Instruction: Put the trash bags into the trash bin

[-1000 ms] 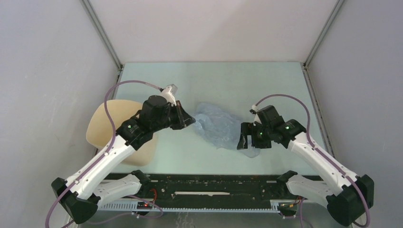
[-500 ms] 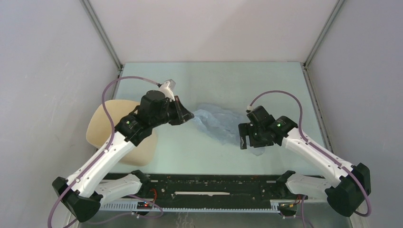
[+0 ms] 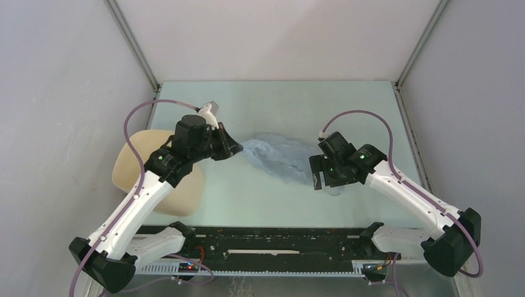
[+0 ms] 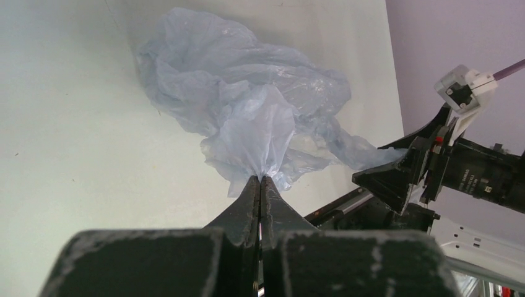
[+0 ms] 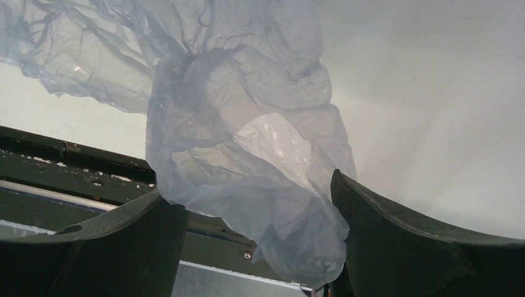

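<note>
From above, the left arm [image 3: 139, 201] stretches forward and bends inward over the bin [image 3: 131, 166], which sits at the worktop's [image 3: 278, 102] left edge, partly hidden beneath it; the left claw [image 3: 231, 149] points toward the middle and meets the left end of the bag [image 3: 277, 157]; the bag lies crumpled mid-worktop, well apart from the bin; the right arm [image 3: 402, 192] reaches in from the right, its wrist bent down, and the right claw [image 3: 317, 178] is at the bag's near right end.

From the left wrist, the left claw [image 4: 260, 187] is pressed together, pinching a gathered tip of the bag [image 4: 241, 93]; the film fans out from the pinch across the worktop [image 4: 62, 124].

From the right wrist, the right claw [image 5: 247, 201] is spread wide; a bunched fold of the bag [image 5: 247, 117] hangs between its two fingers [image 5: 377, 216], with the worktop [image 5: 433, 93] behind.
</note>
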Controlling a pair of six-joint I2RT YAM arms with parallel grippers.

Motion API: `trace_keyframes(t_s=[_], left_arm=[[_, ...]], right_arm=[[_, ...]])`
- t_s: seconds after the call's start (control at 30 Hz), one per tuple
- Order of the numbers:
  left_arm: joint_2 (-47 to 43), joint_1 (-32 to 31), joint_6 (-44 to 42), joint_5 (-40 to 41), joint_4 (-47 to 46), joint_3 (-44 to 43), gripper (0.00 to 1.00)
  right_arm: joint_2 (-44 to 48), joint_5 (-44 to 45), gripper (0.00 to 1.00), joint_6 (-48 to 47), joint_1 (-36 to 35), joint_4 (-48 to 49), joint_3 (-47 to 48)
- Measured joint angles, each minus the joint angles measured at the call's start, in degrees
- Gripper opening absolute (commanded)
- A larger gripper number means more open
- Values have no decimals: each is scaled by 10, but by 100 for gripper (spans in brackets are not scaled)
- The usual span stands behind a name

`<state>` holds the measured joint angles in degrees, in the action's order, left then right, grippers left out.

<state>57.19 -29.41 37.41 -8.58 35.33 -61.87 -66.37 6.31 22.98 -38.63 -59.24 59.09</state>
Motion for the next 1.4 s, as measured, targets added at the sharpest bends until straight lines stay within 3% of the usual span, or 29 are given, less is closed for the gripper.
trace_keyframes(t_s=[0.1,0.43,0.7,0.83,0.97,1.03,1.1,1.17,1.23,1.4], left_arm=[[0,4,-5,-10,0,0,0],[0,19,-10,-24,0,0,0],[-3,20,-9,-30,-3,0,0],[-3,21,-9,-37,-4,0,0],[-3,23,-10,-39,-4,0,0],[-4,24,-16,-42,-1,0,0],[-5,24,-20,-44,3,0,0],[-8,24,-28,-51,11,0,1],[-12,23,-36,-56,22,0,11],[-20,-6,-64,-43,58,0,63]], right_arm=[[-12,17,100,-14,-22,-14,28],[-78,50,100,-88,-38,-42,59],[-69,-35,94,-112,-40,-10,57],[-93,-61,74,-111,-48,16,56],[-102,-35,31,-105,-50,23,54],[-100,-16,15,-96,-50,21,53],[-96,-3,3,-92,-50,21,52],[-82,6,0,-85,-50,22,47],[-62,10,0,-80,-49,26,45],[-17,-9,0,-68,-31,52,44]])
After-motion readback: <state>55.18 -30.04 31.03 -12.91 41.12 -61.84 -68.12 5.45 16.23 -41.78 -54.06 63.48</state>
